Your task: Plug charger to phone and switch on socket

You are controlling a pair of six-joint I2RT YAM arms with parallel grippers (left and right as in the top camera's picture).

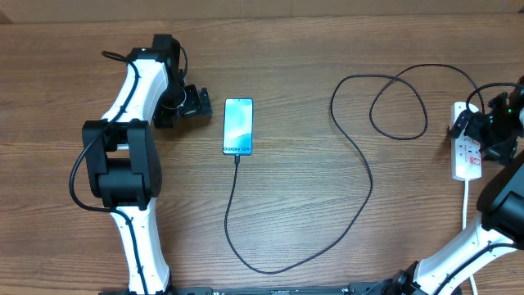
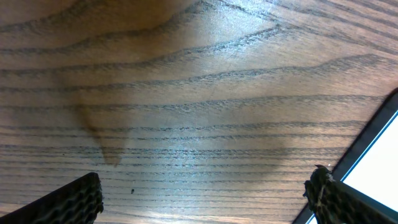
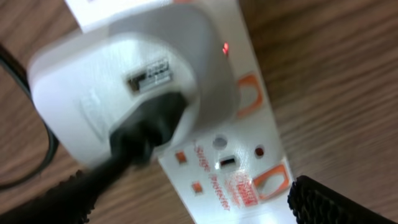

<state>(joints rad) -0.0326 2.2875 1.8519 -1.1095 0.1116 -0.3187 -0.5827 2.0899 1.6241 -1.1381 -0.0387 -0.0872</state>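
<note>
Phone (image 1: pixel 238 125): we saw the charger (image 1: pixel 366 168) plugged in, centre.
Socket (image 1: pixel 467 156): held a white plug (image 3: pixel 124 81), right edge.
Left gripper (image 1: pixel 203 102), right gripper (image 1: pixel 467 124): fingers spread.

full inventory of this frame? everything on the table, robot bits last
phone: one, light blue screen with dark edges, flat at centre-left of the table
cable: one, thin and black, runs from the phone's lower end in loops to the right side
power strip: one, white with red-orange switches, right edge of the table
adapter: one, white, plugged into the power strip, black cable coming out of it
red light: one, lit, on the power strip beside the adapter
cord: one, white, leaves the power strip toward the near edge
table: one, brown wood
left gripper: black, open, left of the phone
right gripper: black, open, over the power strip
arms: two, white and black
</note>
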